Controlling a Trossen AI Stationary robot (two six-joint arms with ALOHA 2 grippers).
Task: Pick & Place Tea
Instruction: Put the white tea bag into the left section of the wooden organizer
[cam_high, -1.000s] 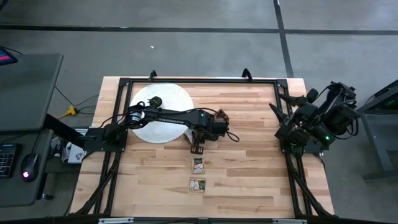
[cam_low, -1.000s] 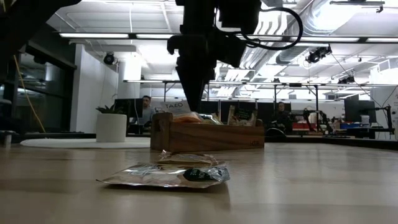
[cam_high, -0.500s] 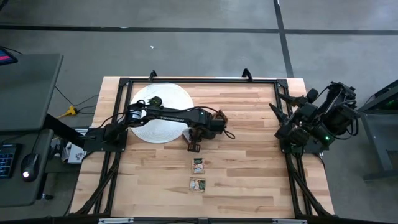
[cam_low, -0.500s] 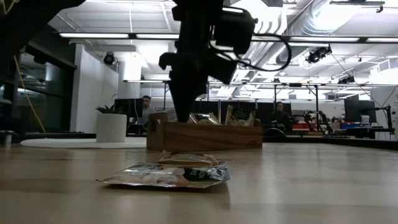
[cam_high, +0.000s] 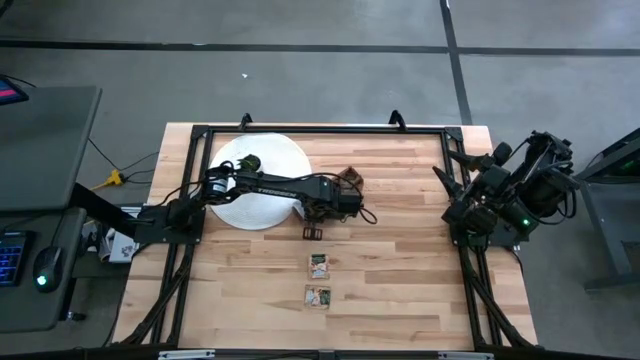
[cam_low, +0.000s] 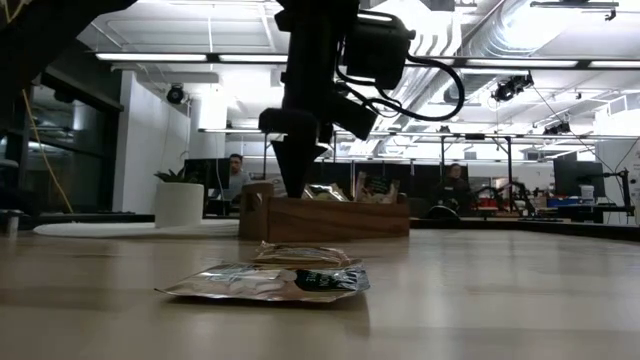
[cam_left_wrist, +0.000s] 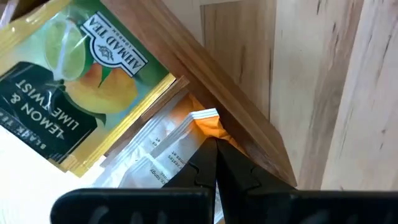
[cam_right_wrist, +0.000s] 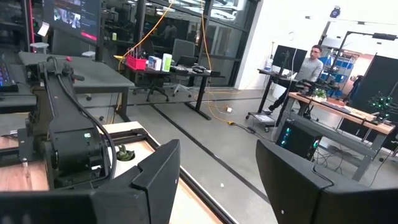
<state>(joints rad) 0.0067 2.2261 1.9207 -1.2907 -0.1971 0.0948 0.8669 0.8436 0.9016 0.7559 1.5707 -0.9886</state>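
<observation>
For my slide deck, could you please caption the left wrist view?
Left hand, shut, reaching among tea sachets inside the wooden box.

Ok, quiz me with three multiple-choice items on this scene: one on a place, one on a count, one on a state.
1. Where is the left gripper?
A. At the wooden box, among its sachets
B. Beyond the table's edge
C. On the loose sachets

2. How many loose sachets lie on the bare table?
A. One
B. Two
C. Five

3. How do the right gripper's jaws stand?
A. Open and empty
B. Shut on a sachet
C. Shut on the box

Answers:
1 A: the left wrist view shows the left gripper shut, right beside the wooden box wall, among sachets.
2 B: the high view shows two loose sachets.
3 A: the right gripper shows a wide gap with nothing in it.
</observation>
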